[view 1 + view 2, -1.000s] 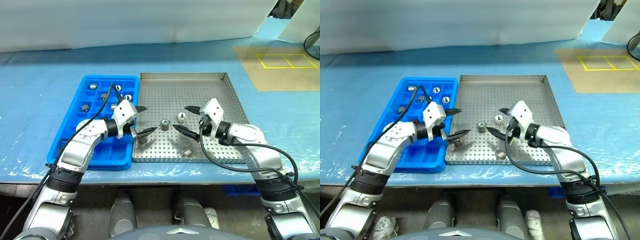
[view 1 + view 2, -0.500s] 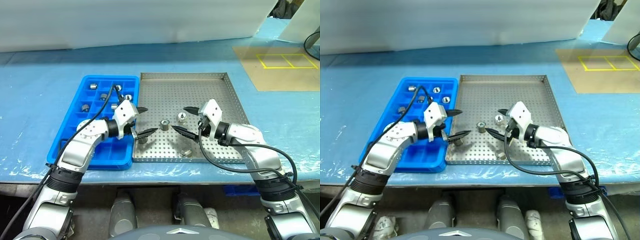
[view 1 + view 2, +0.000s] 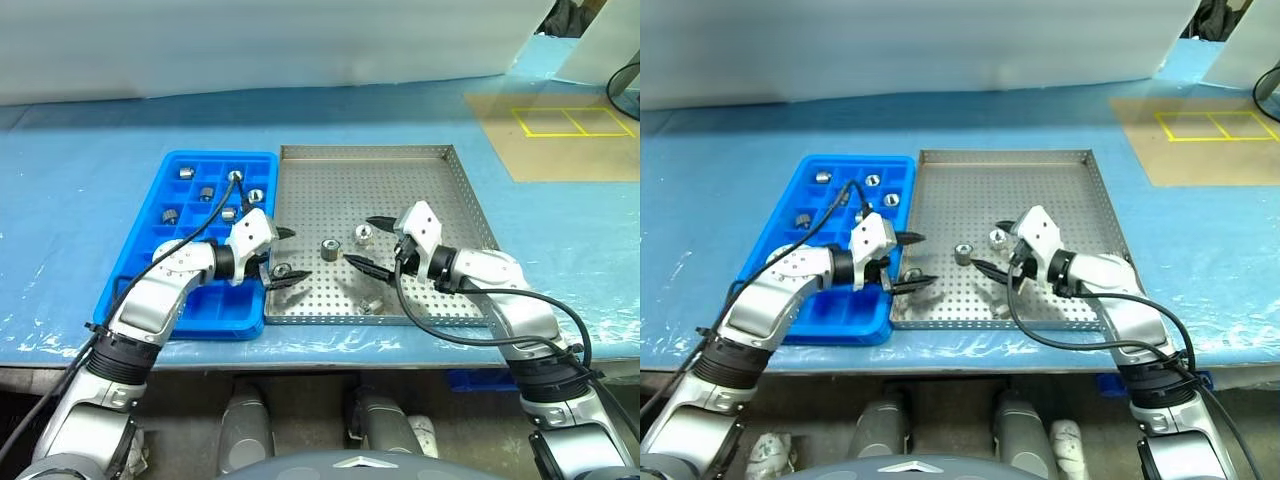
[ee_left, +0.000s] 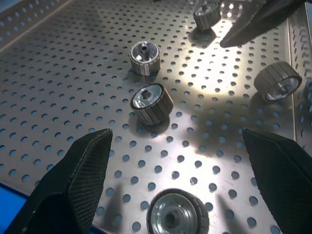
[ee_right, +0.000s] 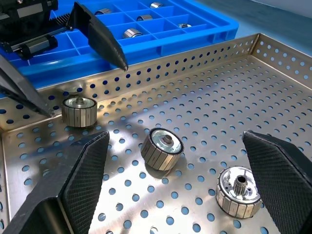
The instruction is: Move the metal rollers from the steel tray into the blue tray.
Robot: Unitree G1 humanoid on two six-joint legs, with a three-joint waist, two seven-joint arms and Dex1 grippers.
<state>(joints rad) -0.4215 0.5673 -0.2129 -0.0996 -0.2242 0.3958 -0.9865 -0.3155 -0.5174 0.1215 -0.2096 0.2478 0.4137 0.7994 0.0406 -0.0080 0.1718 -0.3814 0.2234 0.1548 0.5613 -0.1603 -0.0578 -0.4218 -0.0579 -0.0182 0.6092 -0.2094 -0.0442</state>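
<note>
Metal rollers are split between two trays. Five lie on the steel tray [image 3: 400, 180], all in its near half: one [image 3: 282, 271] at the tray's left rim, one [image 3: 328, 247] standing near the tray's middle, one [image 3: 364, 233] just to the right of that, one [image 3: 372, 305] lying close to the tray's near rim, and one under the right gripper. The steel tray's far half is bare perforated sheet. The blue tray [image 3: 150, 260] sits touching the steel tray's left rim, and several rollers rest in single compartments at its far end, among them one [image 3: 186, 172] in the far-left corner and one [image 3: 256, 195] beside the steel tray.

The left gripper [image 3: 283, 258] reaches over the steel tray's left rim with its two black fingers spread wide, and the roller at that rim lies between the fingertips, not clamped. The right gripper [image 3: 362, 240] hovers over the steel tray's near middle, pointing toward the left rim, its fingers likewise spread and holding nothing; the two central rollers lie just ahead of its tips.
</note>
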